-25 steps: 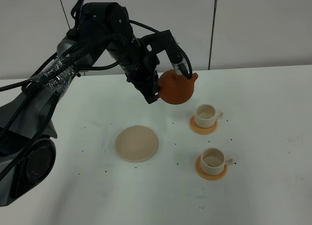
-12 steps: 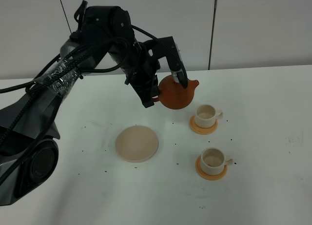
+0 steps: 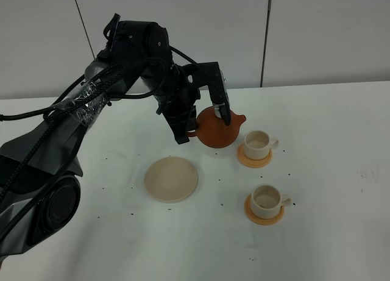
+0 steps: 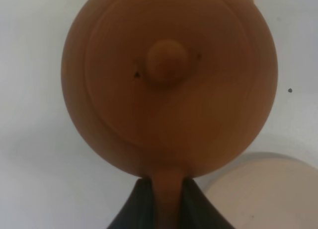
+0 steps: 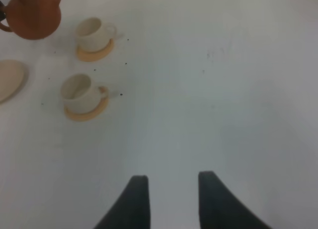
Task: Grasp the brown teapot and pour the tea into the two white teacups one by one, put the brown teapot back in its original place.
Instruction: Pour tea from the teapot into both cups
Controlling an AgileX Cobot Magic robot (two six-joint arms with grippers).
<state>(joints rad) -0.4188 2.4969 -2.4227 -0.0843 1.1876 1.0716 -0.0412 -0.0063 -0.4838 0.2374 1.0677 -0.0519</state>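
starting nearest you, your right gripper (image 5: 169, 187) hangs over bare table (image 5: 238, 114) with its two fingers spread and nothing between them; that whole side is open room for moving. next comes the near white teacup (image 3: 266, 199) on its coaster (image 3: 264, 213), then the beige trivet (image 3: 171, 179) to its left, lying flat with free surface all round its rim. farther back sits the second white teacup (image 3: 256, 143) on a coaster of its own. the brown teapot (image 3: 217, 128) is held above the table just beside that far cup, spout pointing toward it. your left gripper (image 3: 194, 130) is clamped on its loop handle. behind it the table's far edge meets the wall (image 3: 317, 37).
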